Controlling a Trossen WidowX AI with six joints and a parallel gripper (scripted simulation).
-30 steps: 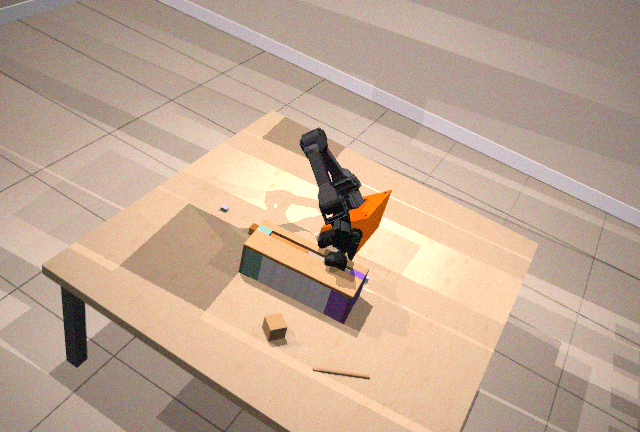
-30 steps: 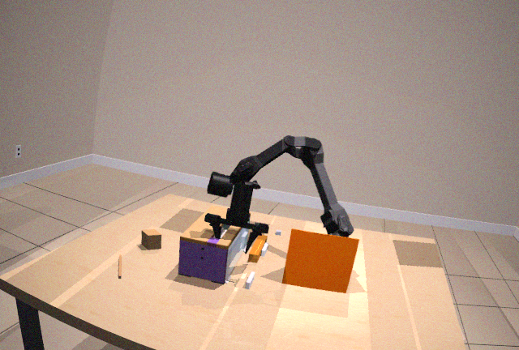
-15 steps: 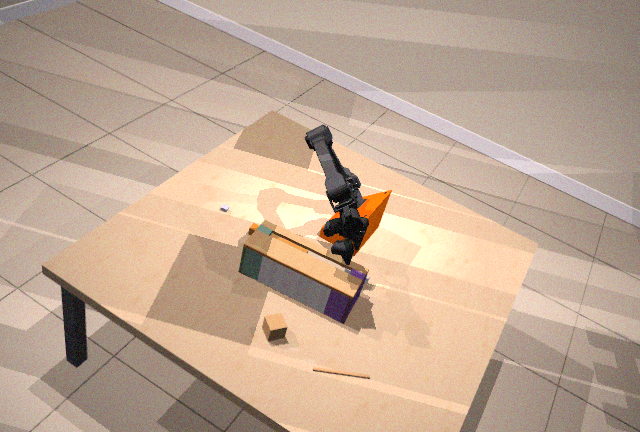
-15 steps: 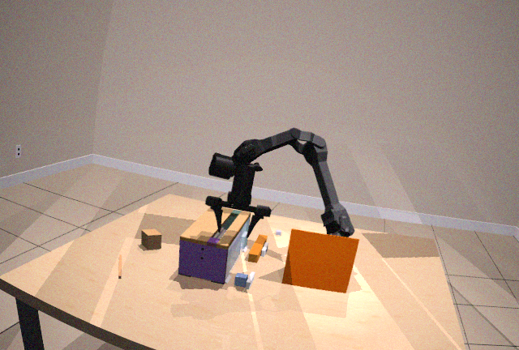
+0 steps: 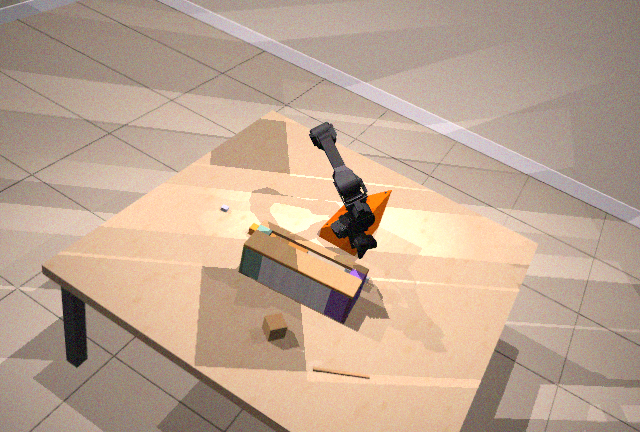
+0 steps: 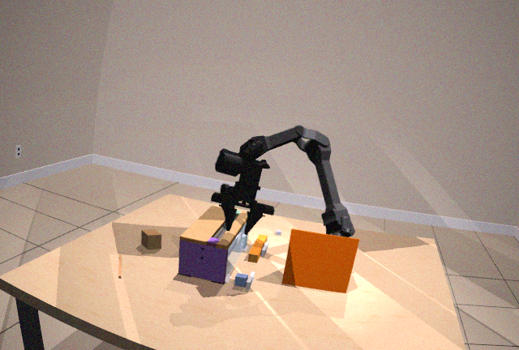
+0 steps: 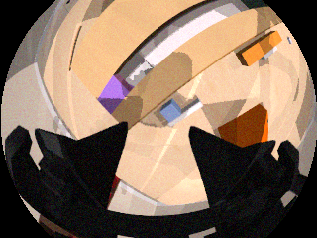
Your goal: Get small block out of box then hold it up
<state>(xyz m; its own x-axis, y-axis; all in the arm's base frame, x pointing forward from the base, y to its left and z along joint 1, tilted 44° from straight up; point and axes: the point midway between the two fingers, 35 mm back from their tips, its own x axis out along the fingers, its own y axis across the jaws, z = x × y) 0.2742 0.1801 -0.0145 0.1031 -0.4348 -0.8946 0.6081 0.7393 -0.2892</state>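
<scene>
The long box [image 5: 302, 268] [image 6: 207, 225] [image 7: 119, 34] has a tan top, a purple end [image 5: 338, 304] [image 6: 201, 260] [image 7: 115, 89] and a teal end [image 5: 251, 262]. A small blue block [image 6: 241, 279] [image 7: 172, 111] lies on the table just off the purple end, on the clear-front side, with a small white piece [image 6: 250, 278] touching it. The box hides it in the top view. My gripper [image 5: 361, 247] [image 6: 238, 231] [image 7: 158, 129] is open and empty. It points down above the box's purple end and front edge, over the blue block.
An orange wedge panel [image 5: 379, 205] [image 6: 320, 260] [image 7: 246, 126] stands close in front of the arm's base. An orange block [image 6: 256, 249] [image 7: 261, 50] lies by the box front. A brown cube [image 5: 273, 325] [image 6: 151, 238] and a thin stick [image 5: 341, 373] [image 6: 119, 266] lie on the far side of the box.
</scene>
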